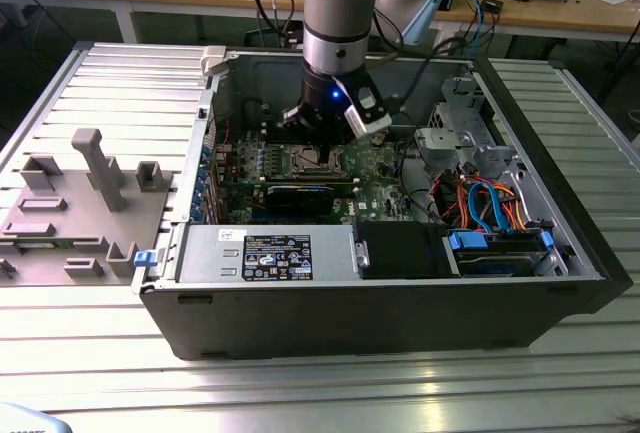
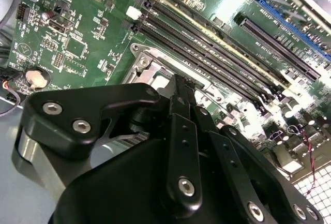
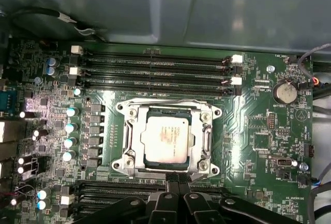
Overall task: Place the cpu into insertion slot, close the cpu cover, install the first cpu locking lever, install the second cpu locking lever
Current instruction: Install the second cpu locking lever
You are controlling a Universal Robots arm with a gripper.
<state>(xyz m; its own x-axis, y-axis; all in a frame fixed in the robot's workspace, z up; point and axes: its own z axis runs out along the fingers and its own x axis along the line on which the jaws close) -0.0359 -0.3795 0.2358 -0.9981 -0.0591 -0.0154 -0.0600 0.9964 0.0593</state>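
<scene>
The cpu (image 3: 166,139), a silvery square chip, lies flat in the insertion slot (image 3: 202,142) on the green board. The cpu cover (image 3: 134,136), a silvery frame with a square window, lies down around the chip. My gripper (image 3: 177,181) is shut with nothing between its black fingers; its tips sit at the edge of the cover's frame, beside a bank of long black slots. In the second wrist view the fingertips (image 2: 178,87) point down at the frame (image 2: 147,66). In the exterior view the gripper (image 1: 322,141) hangs low over the slot (image 1: 310,161) inside the open computer case.
Long black memory slots (image 3: 155,71) flank the socket on two sides. A coin battery (image 3: 285,92) sits nearby. The case holds a black graphics card (image 1: 300,198), a power supply (image 1: 265,253) and a drive cage with coloured cables (image 1: 480,203). A grey fixture plate (image 1: 80,203) lies at the exterior view's left.
</scene>
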